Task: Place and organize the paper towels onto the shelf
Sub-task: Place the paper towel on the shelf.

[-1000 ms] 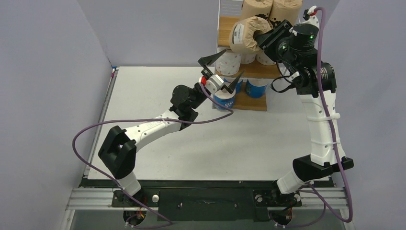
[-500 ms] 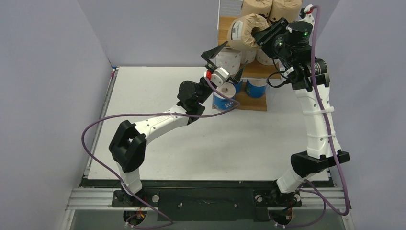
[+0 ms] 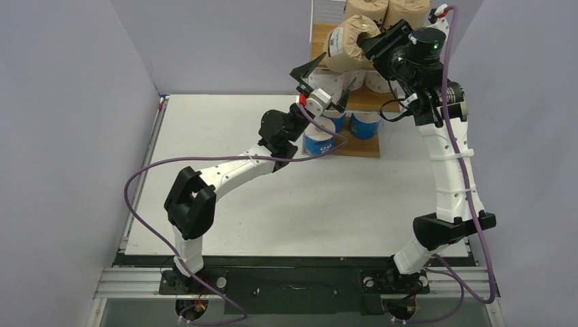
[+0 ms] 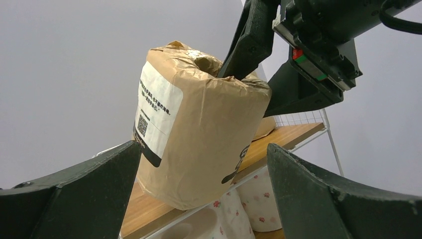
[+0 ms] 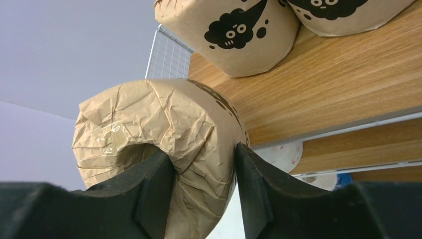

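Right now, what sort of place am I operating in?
Most likely a robotics test cell rather than a real storeroom: plain partition walls box in a white table, and at its far edge stands a small wire-and-wood shelf stocked with wrapped paper towels.

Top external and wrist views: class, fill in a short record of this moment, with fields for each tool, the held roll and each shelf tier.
right tool: shut on the held brown roll, one finger in its core, one outside
roll position: tilted, at the front edge of the shelf top board
left tool: open, empty, pointing up at that roll
top tier: two brown rolls standing
middle tier: white dotted rolls
bottom tier: blue-and-white rolls
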